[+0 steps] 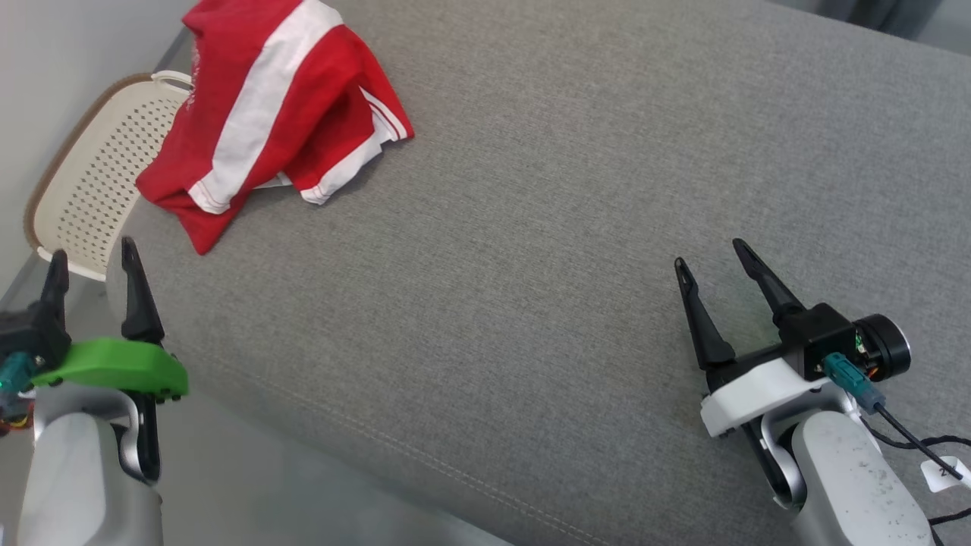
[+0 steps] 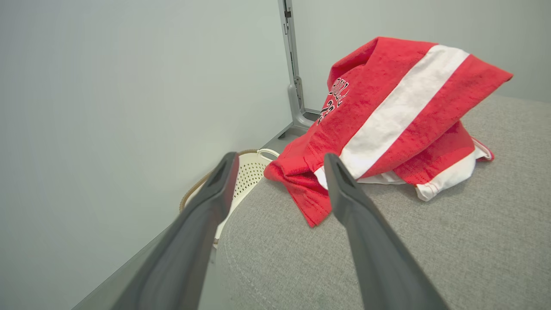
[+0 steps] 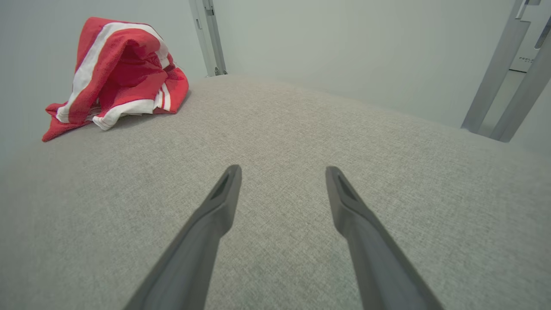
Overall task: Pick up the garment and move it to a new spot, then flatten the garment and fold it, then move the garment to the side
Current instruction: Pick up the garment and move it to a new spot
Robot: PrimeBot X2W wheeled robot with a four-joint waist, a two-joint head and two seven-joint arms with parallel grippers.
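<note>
left gripper (image 1: 91,262) and right gripper (image 1: 711,262) both spread wide, holding nothing, low over the grey cushion (image 1: 531,227). red-and-white shirt (image 1: 273,106) sits bunched at the cushion's far-left corner by the perforated basket (image 1: 91,189). step 1, pickup not begun; next the left gripper likely reaches fwd & pinches the near hem.

There is one red-and-white sports garment (image 1: 265,114), one cream perforated basket (image 1: 91,189) and one grey upholstered cushion (image 1: 531,227). There are two grippers: the left gripper (image 1: 92,252) and the right gripper (image 1: 710,254).

Grey fabric cushion (image 1: 531,265) w/ crumpled red-white garment (image 1: 281,114) at far-left corner.
</note>
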